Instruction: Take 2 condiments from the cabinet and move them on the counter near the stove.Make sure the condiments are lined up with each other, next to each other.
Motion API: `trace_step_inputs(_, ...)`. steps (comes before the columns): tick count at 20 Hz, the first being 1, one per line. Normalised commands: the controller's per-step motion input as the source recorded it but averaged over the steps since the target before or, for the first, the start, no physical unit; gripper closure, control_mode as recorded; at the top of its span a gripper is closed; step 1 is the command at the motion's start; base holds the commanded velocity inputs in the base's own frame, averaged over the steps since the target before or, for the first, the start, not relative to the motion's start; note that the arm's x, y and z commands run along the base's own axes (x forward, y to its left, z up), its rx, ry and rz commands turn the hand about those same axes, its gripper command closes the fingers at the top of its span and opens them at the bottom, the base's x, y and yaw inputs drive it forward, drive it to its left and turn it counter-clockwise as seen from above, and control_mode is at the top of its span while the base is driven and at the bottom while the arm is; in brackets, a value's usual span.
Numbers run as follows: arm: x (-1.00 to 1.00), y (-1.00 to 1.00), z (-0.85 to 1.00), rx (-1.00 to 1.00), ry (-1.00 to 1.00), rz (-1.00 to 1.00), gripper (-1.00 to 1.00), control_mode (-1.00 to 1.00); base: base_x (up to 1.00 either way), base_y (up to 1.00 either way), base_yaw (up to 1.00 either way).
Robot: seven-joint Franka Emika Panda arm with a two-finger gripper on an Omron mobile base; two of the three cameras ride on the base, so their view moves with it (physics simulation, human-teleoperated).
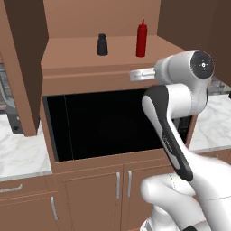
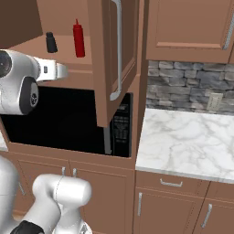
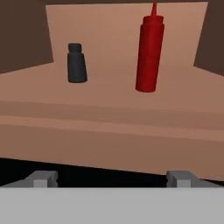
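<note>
Nearest to us in the hand view, our gripper (image 3: pixel 112 179) has its two small light grey finger tips (image 3: pixel 41 178) set wide apart at about 7 and 5 o'clock, with nothing between them. Just past them runs the front edge of the bare wooden shelf (image 3: pixel 109 131) of the brown wooden wall cabinet (image 1: pixel 27 54), whose door stands open.

Further in on that shelf stand the two condiments, both upright and apart from each other. The small squat black shaker bottle with a rounded cap (image 3: pixel 76 63) sits toward 10 o'clock in the hand view. The taller slim red squeeze bottle with a pointed nozzle (image 3: pixel 149 52) sits toward 1 o'clock, to the right of the shaker. From the left base view we see the same pair, the black one (image 1: pixel 102 45) at about 12 o'clock and the red one (image 1: pixel 141 39) beside it toward 1 o'clock.

In the right base view, the white marble countertop with grey veins (image 2: pixel 183 141) lies at 3 o'clock, over brown cupboards with silver handles (image 2: pixel 171 183). Beyond it a grey stone backsplash (image 2: pixel 187 87) rises at about 2 o'clock.
</note>
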Motion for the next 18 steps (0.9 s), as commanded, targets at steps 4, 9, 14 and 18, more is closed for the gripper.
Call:
trace_step_inputs(4,0.0,0.14,0.49,0.0,-0.08,0.06,-1.0,-1.0,0.0,0.0,0.0)
trace_step_inputs(9,0.02,0.39,0.14,0.0,0.0,0.1,-1.0,-1.0,0.0,0.0,0.0)
trace_step_inputs(14,0.01,0.33,0.11,0.0,0.01,0.06,-1.0,-1.0,0.0,0.0,0.0)
trace_step_inputs(18,0.07,0.04,0.03,0.0,0.07,0.01,-1.0,-1.0,0.0,0.0,0.0)
